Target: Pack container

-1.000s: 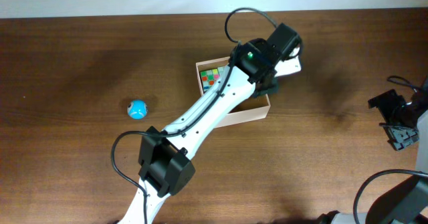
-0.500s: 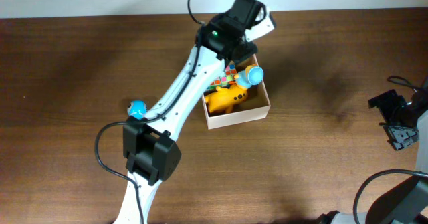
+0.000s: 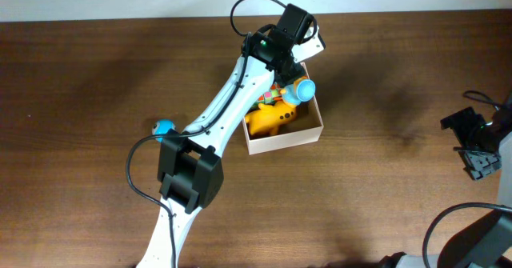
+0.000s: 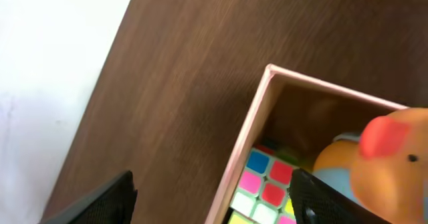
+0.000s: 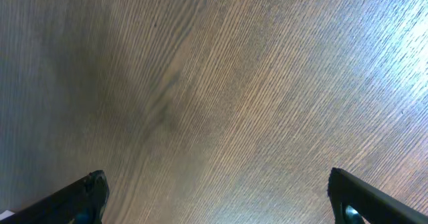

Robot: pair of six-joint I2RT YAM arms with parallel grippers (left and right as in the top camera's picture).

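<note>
step: packing, one toy waiting | left gripper hovering over the container mid-table, fingers spread, pinching nothing | right gripper idling, spread, empty | next: probably reaching back down to the round toy in the container

The container sits on the table, near mid-width, in the far half. Inside it, the puzzle cube lies in the far-left part, against the wall. The animal toy lies in front of the cube. The round toy sits to the right, behind the animal toy. A ball lies on the table, well left of the container, partly hidden by the left arm.
</note>
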